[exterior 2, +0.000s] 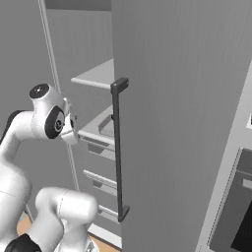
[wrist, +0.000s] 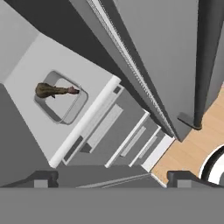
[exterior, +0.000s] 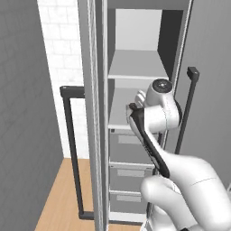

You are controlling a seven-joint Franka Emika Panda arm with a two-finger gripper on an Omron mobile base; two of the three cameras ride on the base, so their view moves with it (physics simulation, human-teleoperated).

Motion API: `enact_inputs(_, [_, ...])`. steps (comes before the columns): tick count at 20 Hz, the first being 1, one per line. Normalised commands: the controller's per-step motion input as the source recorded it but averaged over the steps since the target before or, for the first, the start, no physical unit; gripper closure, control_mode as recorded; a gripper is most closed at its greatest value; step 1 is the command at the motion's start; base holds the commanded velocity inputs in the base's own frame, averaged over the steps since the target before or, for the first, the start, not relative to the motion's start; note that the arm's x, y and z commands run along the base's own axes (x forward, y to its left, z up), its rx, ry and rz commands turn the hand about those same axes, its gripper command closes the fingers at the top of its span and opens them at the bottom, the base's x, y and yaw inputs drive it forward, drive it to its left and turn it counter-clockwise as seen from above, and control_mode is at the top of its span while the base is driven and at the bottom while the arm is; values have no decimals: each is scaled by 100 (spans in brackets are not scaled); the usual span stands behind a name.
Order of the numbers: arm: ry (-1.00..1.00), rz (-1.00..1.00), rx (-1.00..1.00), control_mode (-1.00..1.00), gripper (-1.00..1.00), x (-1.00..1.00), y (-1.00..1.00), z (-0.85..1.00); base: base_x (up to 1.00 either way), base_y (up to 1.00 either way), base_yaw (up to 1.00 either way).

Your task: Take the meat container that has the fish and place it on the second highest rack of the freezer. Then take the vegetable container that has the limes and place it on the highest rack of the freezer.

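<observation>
We found the gripper with its jaws spread wide and nothing between them, the two dark tips standing well apart at the bottom of the hand view. The meat container, a shallow grey tray, sat on a pale shelf of the freezer, with the fish lying in it. From the base views this was the lower of the two shelves, so by our reading the second highest rack.

The relation that mattered: the tray lay apart from the jaws, up and to the left in the hand view, set back from the shelf's front lip, with the grey drawers nearer the hand than the tray. The fish's long axis ran roughly across that view, about as long as the tray was wide at its upper end.

We judged the first half of the task done, the hand free of the tray. The limes and their container we could not place from here. The next move would call for drawing the arm out past the door and its black bar handle, which stood close on the right, then going for the limes. The top shelf looked bare and ready.
</observation>
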Motion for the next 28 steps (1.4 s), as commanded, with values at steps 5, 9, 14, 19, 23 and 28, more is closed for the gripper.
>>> enact_inputs(5, [0, -6, 0, 100, -100, -40, 1, 0, -60, 0, -19])
enact_inputs(9, [0, 0, 0, 100, -100, 0, 0, 0, -100, 0, -45])
enact_inputs(14, [0, 0, 0, 100, -100, 0, 0, 0, -86, -42, -60])
enact_inputs(19, [0, 0, 0, 100, -100, 0, 0, 0, -30, -100, -45])
enact_inputs(23, [0, 0, 0, 100, -100, 0, 0, 0, -7, -100, 2])
enact_inputs(28, [0, 0, 0, 100, -100, 0, 0, 0, 16, -100, 22])
